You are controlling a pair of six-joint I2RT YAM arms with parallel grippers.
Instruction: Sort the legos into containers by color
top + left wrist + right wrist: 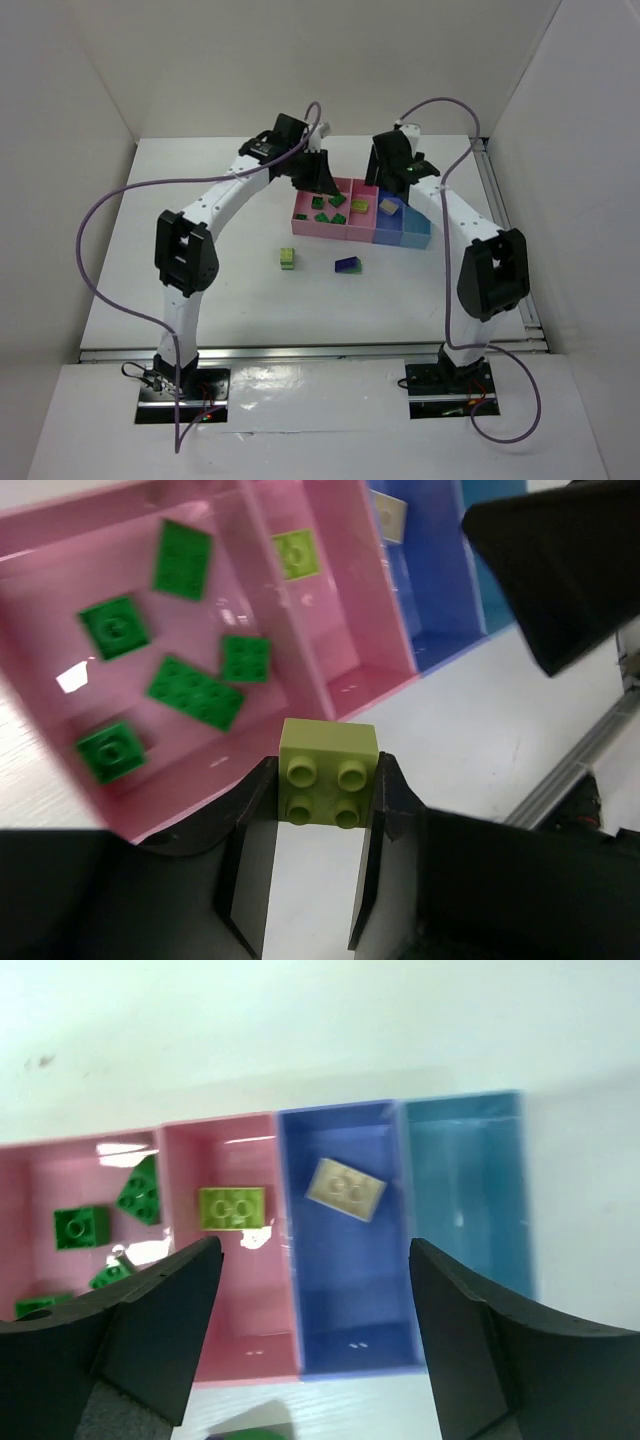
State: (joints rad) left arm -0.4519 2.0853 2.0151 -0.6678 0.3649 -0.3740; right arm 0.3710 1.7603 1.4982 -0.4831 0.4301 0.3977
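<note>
Left hand (326, 772) clamped on lime brick (328, 748), hanging just off the pink bins' edge; target judged second pink bin (345, 630), at 12 o'clock, where lime twin (297, 553) lies; go past the wall, centre, release low. Right hand (315, 1260) spread wide, empty, over blue bin (350, 1300) holding cream brick (346, 1188).

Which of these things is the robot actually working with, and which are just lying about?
Job: row of bins; green bricks; cream brick; lime brick in left pincer; two loose stacks of bricks on table.
Just lying about: purple cables; metal rail.
</note>
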